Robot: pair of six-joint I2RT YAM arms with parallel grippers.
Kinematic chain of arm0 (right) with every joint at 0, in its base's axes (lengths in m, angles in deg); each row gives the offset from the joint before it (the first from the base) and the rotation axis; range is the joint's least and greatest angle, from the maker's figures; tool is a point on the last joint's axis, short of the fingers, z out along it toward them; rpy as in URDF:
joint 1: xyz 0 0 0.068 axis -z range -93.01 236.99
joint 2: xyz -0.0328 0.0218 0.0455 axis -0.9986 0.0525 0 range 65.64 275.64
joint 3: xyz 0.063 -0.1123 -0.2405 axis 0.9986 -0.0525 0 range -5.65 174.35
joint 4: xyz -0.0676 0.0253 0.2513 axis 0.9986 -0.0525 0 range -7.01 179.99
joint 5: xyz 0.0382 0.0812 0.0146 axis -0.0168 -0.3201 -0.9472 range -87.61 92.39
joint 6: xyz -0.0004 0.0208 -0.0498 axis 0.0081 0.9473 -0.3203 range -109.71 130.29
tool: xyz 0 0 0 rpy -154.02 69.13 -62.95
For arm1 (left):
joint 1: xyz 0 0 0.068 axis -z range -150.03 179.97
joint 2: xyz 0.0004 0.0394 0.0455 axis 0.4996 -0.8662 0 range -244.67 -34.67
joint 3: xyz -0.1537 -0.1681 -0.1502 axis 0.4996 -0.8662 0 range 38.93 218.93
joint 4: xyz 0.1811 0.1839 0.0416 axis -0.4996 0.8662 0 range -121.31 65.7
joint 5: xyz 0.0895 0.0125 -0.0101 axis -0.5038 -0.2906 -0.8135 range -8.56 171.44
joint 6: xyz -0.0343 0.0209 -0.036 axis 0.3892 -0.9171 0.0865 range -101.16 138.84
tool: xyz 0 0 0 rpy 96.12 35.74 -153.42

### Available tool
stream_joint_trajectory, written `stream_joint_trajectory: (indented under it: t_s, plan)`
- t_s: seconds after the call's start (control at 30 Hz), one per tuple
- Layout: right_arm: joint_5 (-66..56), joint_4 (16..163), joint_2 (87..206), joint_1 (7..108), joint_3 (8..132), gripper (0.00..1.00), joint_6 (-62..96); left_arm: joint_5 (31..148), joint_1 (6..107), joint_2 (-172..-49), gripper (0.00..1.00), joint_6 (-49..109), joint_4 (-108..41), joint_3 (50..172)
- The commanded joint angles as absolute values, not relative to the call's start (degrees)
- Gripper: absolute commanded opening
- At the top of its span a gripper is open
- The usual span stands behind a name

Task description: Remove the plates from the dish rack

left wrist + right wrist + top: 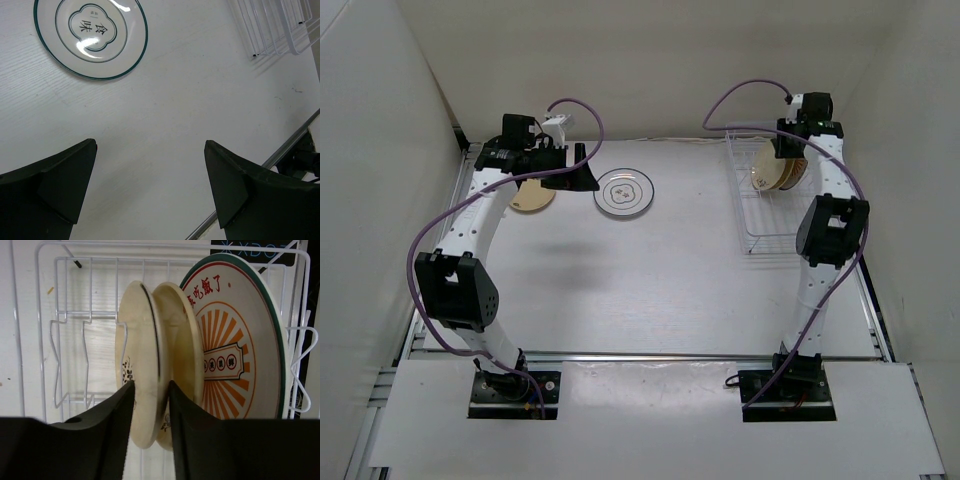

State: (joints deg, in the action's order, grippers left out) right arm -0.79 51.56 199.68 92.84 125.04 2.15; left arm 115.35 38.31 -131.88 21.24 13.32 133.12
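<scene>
The white wire dish rack [762, 215] stands at the right. Three plates stand upright in it: a front cream plate [141, 355], a second cream plate [186, 350] and an orange sunburst plate [245, 340]. My right gripper [151, 384] reaches down into the rack [75, 340], with its jaws closing on the front cream plate's rim, one finger on each face. The plate still stands in the rack. My left gripper [150, 143] is open and empty above the table, just left of a white dark-rimmed plate [90, 35] lying flat [624, 192]. Another cream plate [532, 198] lies flat, partly under the left arm.
A corner of the rack [280, 25] shows in the left wrist view. White walls enclose the table on the left, back and right. A metal rail [650, 356] runs along the near edge by the arm bases.
</scene>
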Motion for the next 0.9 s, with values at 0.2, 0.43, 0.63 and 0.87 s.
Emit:
stream_joint_trajectory:
  t_s: [0.2, 0.43, 0.63, 0.87]
  plan:
    - [-0.86, 53.34, 201.26, 93.41, 128.56, 0.0, 1.41, 116.51, 38.41, -132.23, 1.0, 20.69, 13.08, 134.29]
    - [3.26, 53.96, 197.66, 92.8, 128.56, 0.0, 3.51, 116.51, 38.41, -132.23, 1.0, 20.69, 13.08, 134.29]
    - [16.77, 57.29, 192.65, 89.9, 126.19, 0.0, 4.05, 117.74, 38.41, -130.92, 1.0, 21.22, 13.08, 134.29]
    - [28.39, 60.72, 187.56, 87.43, 123.29, 0.0, 3.0, 117.74, 38.41, -126.44, 1.0, 21.22, 12.55, 131.49]
